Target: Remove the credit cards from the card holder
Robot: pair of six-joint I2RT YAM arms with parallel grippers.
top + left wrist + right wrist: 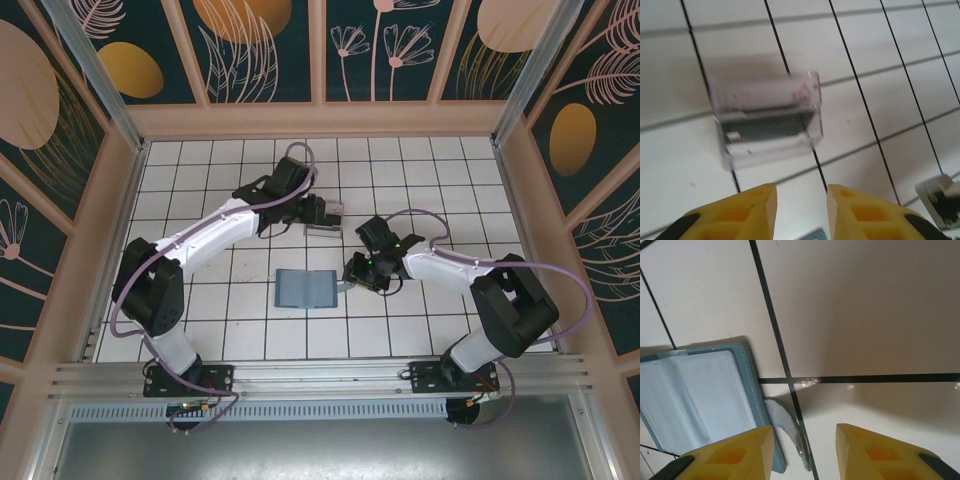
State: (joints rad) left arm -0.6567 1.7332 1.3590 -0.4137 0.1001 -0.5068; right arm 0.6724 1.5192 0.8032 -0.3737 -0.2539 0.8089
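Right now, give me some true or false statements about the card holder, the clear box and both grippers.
The card holder lies open on the tiles. True.
The left gripper has its jaws shut on the clear box. False: the jaws stand apart, the box free beyond them.
Cards sit inside the clear box. True.
The right gripper holds a card. False: its jaws are apart, empty, by the holder's edge.
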